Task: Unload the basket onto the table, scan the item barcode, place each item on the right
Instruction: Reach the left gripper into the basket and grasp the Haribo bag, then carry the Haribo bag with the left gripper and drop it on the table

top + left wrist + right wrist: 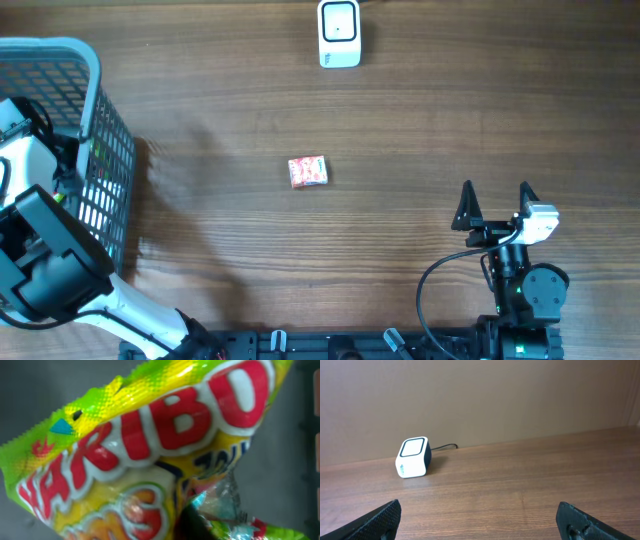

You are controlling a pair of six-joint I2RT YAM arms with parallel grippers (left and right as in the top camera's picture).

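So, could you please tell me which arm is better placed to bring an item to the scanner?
Left, probably. The left arm reaches into the basket, and its wrist view is filled by a Haribo bag close up. The right gripper hangs with jaws open and empty, well apart from the basket.

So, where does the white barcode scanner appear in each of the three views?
Overhead: the scanner stands at the top edge, near the middle.
Left wrist: not in it; a Haribo bag fills the picture.
Right wrist: the scanner is left of centre, on the far part of the wooden table.
Shared landmark: the wooden table, seen in overhead and right wrist.
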